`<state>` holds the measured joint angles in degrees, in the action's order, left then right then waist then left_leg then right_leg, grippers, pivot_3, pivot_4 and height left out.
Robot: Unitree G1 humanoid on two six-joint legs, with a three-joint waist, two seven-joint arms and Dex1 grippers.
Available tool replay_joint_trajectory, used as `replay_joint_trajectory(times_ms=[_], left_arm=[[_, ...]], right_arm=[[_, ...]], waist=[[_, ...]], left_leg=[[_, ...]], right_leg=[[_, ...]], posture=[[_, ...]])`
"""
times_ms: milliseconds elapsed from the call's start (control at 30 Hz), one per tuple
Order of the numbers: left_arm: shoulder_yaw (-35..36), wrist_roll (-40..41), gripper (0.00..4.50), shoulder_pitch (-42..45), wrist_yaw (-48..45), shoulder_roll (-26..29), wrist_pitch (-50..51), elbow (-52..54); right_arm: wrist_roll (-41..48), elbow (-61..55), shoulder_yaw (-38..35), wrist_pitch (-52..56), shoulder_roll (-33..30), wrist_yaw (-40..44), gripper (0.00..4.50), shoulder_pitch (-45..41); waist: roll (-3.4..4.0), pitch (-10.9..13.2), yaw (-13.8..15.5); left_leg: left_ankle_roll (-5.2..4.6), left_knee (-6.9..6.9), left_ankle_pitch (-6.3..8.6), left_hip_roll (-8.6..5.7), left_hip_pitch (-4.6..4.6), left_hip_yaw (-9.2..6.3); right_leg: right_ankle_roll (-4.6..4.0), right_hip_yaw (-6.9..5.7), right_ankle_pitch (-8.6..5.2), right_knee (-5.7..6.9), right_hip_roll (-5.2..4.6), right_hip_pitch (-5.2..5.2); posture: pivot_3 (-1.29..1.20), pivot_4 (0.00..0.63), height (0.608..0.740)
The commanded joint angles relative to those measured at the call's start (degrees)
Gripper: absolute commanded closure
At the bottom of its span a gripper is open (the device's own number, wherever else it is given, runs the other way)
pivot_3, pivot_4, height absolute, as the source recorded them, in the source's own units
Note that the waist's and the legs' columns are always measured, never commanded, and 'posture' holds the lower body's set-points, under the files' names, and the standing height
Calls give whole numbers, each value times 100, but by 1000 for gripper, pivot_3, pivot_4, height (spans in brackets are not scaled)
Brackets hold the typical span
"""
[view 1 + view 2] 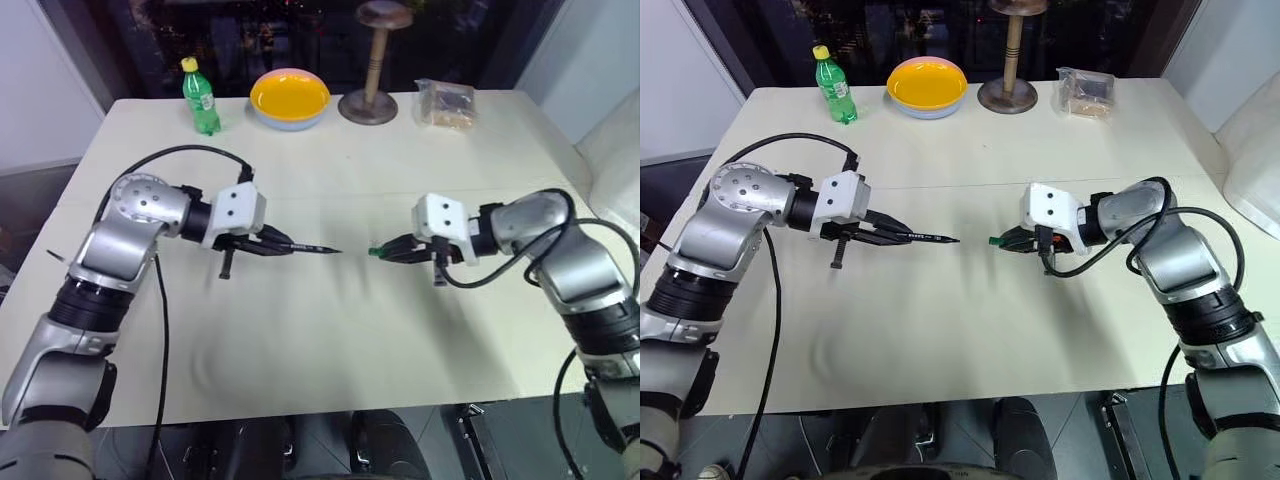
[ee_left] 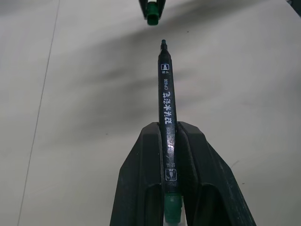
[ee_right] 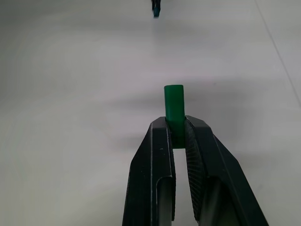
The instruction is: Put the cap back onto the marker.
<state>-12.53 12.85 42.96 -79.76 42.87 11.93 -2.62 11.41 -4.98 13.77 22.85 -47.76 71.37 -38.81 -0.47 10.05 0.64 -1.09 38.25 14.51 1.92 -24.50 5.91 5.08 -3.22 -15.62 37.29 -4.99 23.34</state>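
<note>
In the left eye view, the left gripper (image 1: 268,243) sits left of the centre of the frame and is closed on the marker (image 1: 305,247), whose pointed tip aims to the right. The right gripper (image 1: 400,247), right of centre, pinches the cap (image 1: 375,251), which faces the marker tip with a clear gap between them, above the white table (image 1: 320,340). At the top of the frame stand a green soda bottle (image 1: 201,96), a yellow bowl (image 1: 289,98), a wooden stand (image 1: 371,60) and a clear bag (image 1: 446,103). In the left wrist view, the marker runs up the middle of the frame from between the black fingers (image 2: 141,183), and the cap is at the upper edge. In the right wrist view, the green cap stands in the centre, clamped between the two fingers (image 3: 157,174).
</note>
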Motion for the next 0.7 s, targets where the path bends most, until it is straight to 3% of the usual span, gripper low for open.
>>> replay_joint_trajectory(times_ms=[33,700], left_arm=[[78,-39,4500,138,31,26,-45,96],[16,-204,4500,198,130,-154,-104,-26]], right_arm=[[-41,8,9,-74,102,48,4475,-195],[-109,-83,100,115,427,72,4475,-425]], waist=[[0,0,0],[0,0,-6]], left_leg=[[0,0,0,0,0,0],[0,0,0,0,0,1]], right_leg=[[0,0,0,0,0,0],[1,0,0,2,0,0]], posture=[[0,150,740],[0,150,740]])
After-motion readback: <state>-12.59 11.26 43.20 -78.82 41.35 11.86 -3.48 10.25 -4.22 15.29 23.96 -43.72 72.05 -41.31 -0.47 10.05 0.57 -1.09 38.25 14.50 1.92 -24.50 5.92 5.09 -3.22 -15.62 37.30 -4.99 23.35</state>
